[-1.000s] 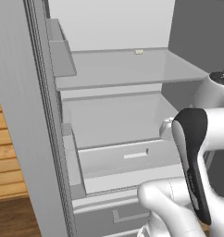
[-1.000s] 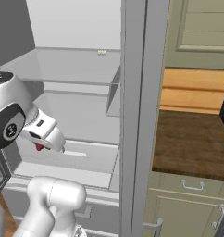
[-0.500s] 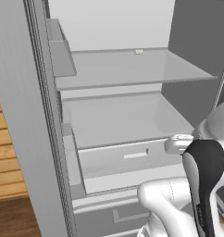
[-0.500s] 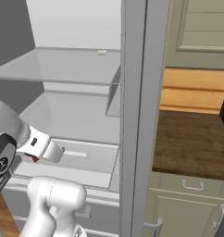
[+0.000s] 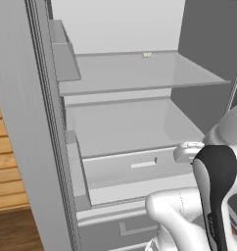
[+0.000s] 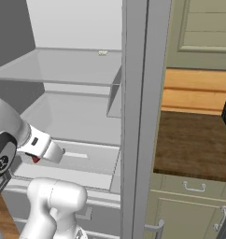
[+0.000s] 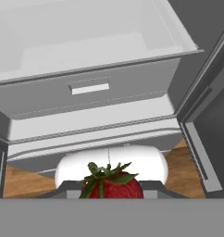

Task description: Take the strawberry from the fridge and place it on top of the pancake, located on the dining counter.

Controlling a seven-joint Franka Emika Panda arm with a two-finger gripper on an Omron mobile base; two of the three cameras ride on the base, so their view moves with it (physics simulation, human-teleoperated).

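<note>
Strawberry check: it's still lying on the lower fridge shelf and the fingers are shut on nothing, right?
No. The strawberry is not on the shelf; the fingers are shut on it. The hand view shows it gripped, outside the open fridge.

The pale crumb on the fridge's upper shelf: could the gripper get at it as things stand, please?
Probably not: the gripper is shut on the strawberry, below the shelves, and the pale crumb lies far back on the upper shelf.

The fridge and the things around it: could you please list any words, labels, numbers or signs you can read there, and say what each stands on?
There is no readable text.
The fridge shelves and walls are plain grey.
The pale rectangle on the drawer front is blank.
The small pale item on the upper shelf is too small to show any marking.
The strawberry carries none.
</note>
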